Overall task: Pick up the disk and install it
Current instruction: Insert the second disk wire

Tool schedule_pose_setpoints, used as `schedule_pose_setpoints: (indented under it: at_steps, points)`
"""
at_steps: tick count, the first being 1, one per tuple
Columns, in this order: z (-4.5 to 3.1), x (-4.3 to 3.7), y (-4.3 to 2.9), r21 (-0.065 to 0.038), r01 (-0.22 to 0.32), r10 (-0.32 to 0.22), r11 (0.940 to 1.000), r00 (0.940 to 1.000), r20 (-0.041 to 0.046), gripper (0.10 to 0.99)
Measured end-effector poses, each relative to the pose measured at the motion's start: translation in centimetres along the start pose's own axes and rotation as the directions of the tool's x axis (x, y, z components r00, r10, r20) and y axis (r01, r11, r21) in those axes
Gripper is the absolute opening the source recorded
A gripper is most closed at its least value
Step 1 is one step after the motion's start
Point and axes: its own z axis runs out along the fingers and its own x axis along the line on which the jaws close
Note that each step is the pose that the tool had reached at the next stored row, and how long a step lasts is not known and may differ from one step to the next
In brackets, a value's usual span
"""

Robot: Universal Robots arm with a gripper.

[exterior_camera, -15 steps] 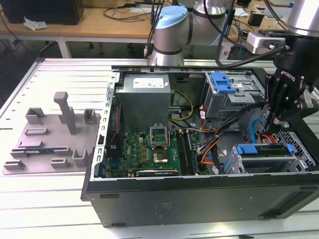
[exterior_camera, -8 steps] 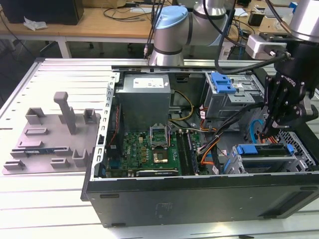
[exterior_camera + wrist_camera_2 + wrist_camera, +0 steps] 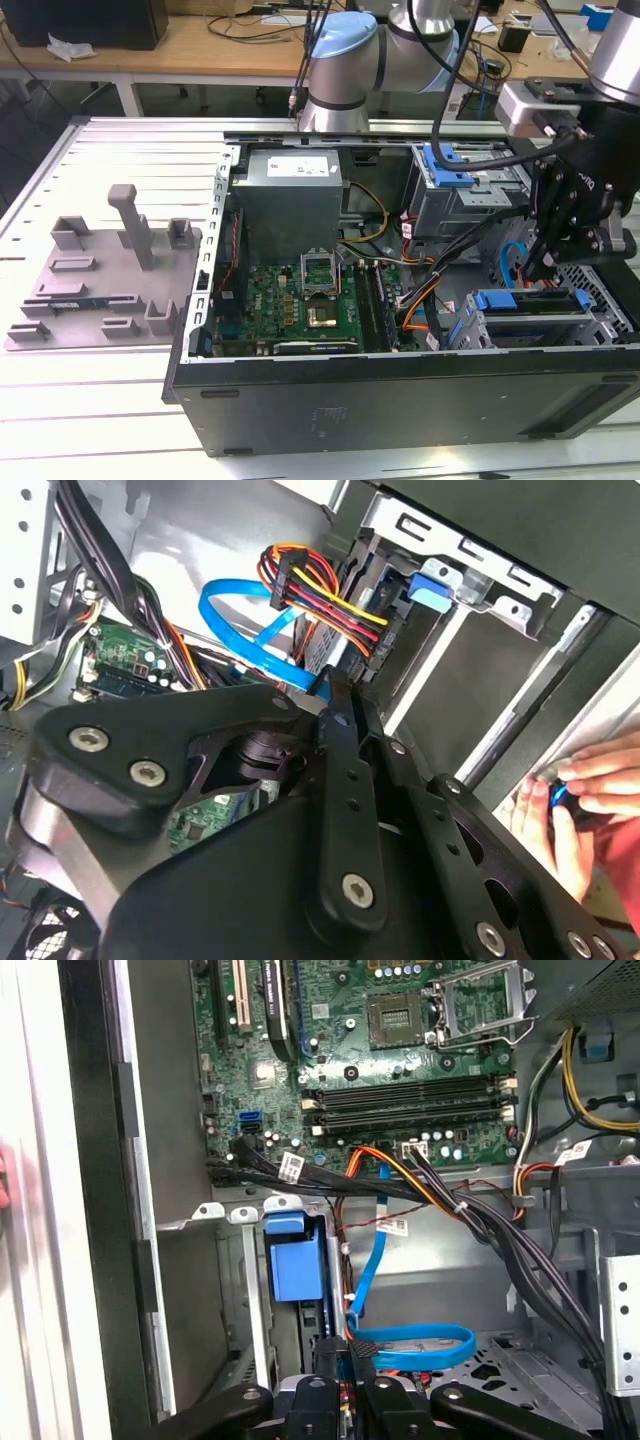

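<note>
1. You see the black gripper (image 3: 534, 272) (image 3: 350, 1346) (image 3: 341, 708) with its two fingers drawn narrow, almost touching, and a blue cable between them.
2. It hangs inside the open black computer case (image 3: 400, 392), at the exterior view's right, just above the grey metal drive cage (image 3: 600, 310).
3. In the first wrist view the fingertips are near a flat bright blue cable loop (image 3: 412, 1346).
4. The disk, a silver hard drive in a bright blue plastic carrier frame (image 3: 520, 302) (image 3: 296, 1260), sits in a slot of that cage, apart from the gripper.
5. The green motherboard (image 3: 300, 300) lies in the middle of the case.
6. In the second wrist view, a person's hand (image 3: 572, 802) rests outside the case wall.
7. The case stands on the slatted white table (image 3: 100, 420), beside a grey plastic fixture plate (image 3: 100, 285).
</note>
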Motion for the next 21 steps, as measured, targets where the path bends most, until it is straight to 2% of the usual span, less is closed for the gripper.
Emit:
schedule_pose_setpoints:
  at_steps: [3,9,11,12,17,21]
  points:
    - [0.17,0.12,-0.01,0.0,0.0,0.0,1.0,1.0,0.0082,0.161]
    - [0.17,0.14,-0.01,0.001,0.002,-0.002,1.0,1.0,0.0088,0.161]
    - [0.17,0.16,0.0,0.007,0.011,-0.011,0.9999,0.9999,0.0095,0.161]
    - [0.17,0.15,0.0,0.014,0.022,-0.022,0.9997,0.9997,0.0102,0.161]
    - [0.18,0.2,0.41,0.026,0.032,-0.032,0.9992,0.9994,0.0113,0.161]
    - [0.19,0.39,0.41,0.035,0.031,-0.032,0.9989,0.9994,0.0129,0.161]
